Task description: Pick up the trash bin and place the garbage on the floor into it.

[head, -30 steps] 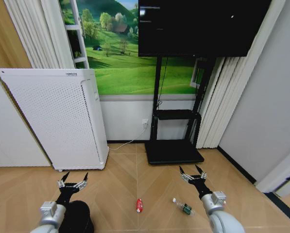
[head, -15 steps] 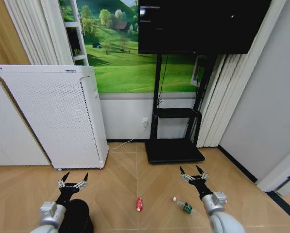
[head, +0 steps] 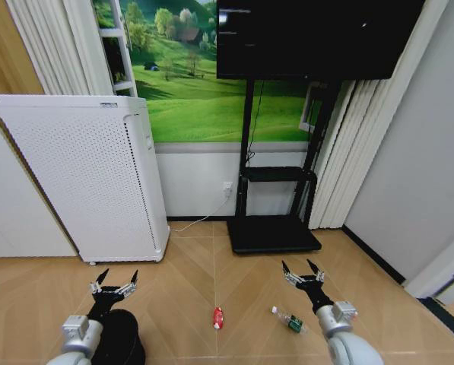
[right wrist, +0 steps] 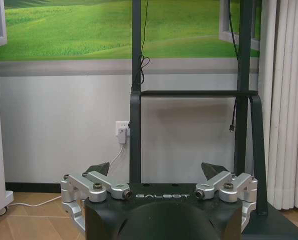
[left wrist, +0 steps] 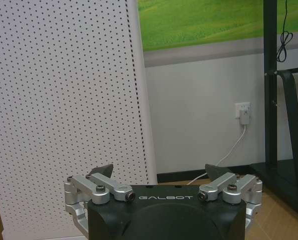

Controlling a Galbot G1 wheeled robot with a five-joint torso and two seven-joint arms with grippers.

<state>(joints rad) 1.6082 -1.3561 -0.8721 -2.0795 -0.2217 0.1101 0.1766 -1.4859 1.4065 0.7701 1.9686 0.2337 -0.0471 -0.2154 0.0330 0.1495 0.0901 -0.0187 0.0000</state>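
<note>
Head view: our left gripper point(head: 115, 287) hovers, fingers spread, over the black mesh trash bin point(head: 121, 337); our right gripper point(head: 303, 275), equally open, hangs near the clear bottle point(head: 289, 322) and red can point(head: 218, 318) on the parquet floor point(head: 188, 266). A careless descent could topple the light bin.

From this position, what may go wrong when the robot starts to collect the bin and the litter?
1. The black bin sits directly under the left arm, behind the open left pincer, so reaching its rim may be awkward.
2. The red can and the small bottle lie on their sides on the floor; a nudge could roll them.
3. The open right pincer points toward the TV stand, so a forward reach may hit it.
</note>
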